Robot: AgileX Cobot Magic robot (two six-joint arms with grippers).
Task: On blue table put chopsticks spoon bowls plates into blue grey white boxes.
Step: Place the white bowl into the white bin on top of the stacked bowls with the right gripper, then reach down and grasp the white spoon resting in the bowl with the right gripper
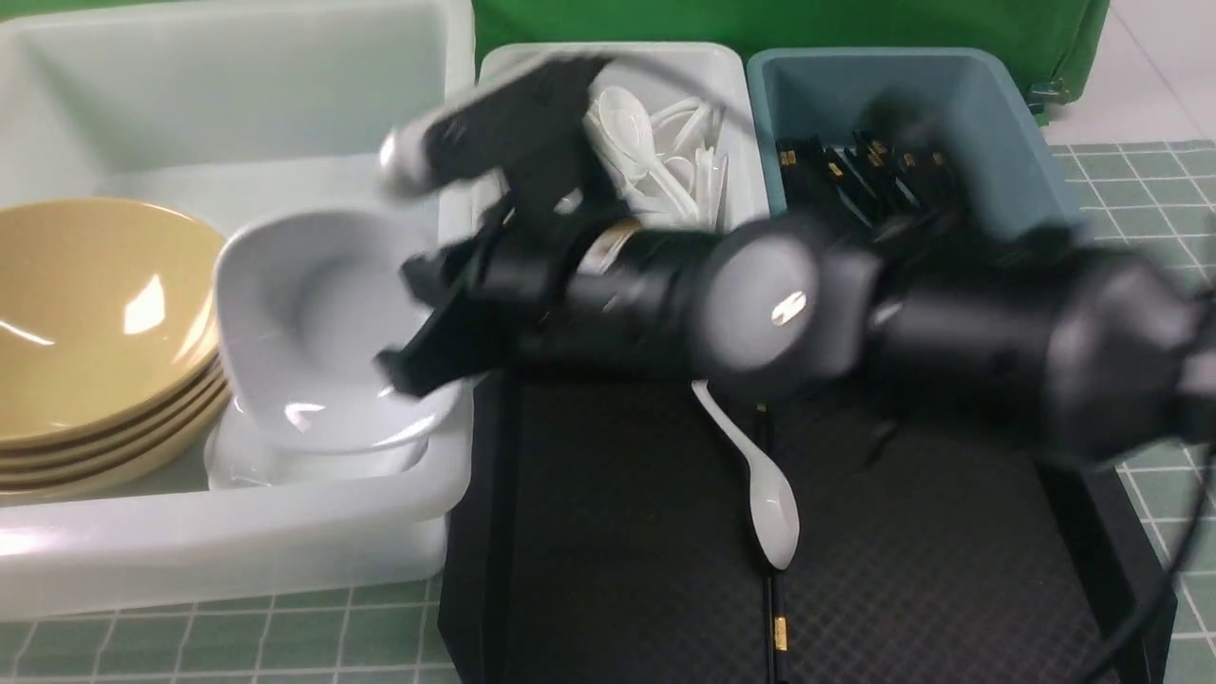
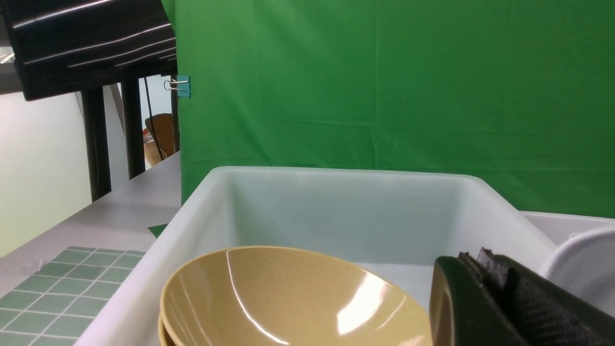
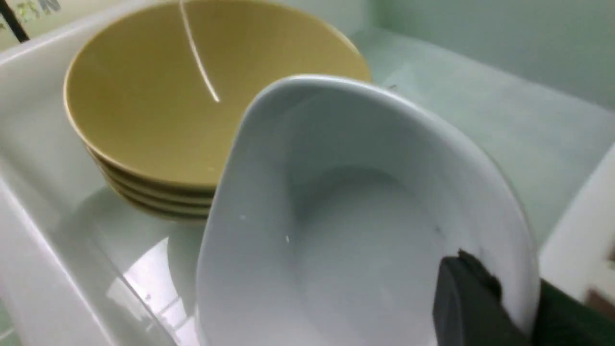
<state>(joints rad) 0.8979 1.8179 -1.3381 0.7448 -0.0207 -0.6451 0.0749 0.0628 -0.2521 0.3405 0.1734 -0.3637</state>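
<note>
Front view: right hand (image 1: 418,313) pinches white plate (image 1: 323,323) by its rim, tilted above the tub (image 1: 237,518), likely for stacking. Left hand (image 2: 485,288) closed, nothing gripped

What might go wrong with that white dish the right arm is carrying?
The white dish hangs tilted, pinched by one edge in the right gripper, so it may slip or swing. It is right beside the stacked yellow bowls and could knock them. Another white dish lies below, so a drop might chip either.
</note>
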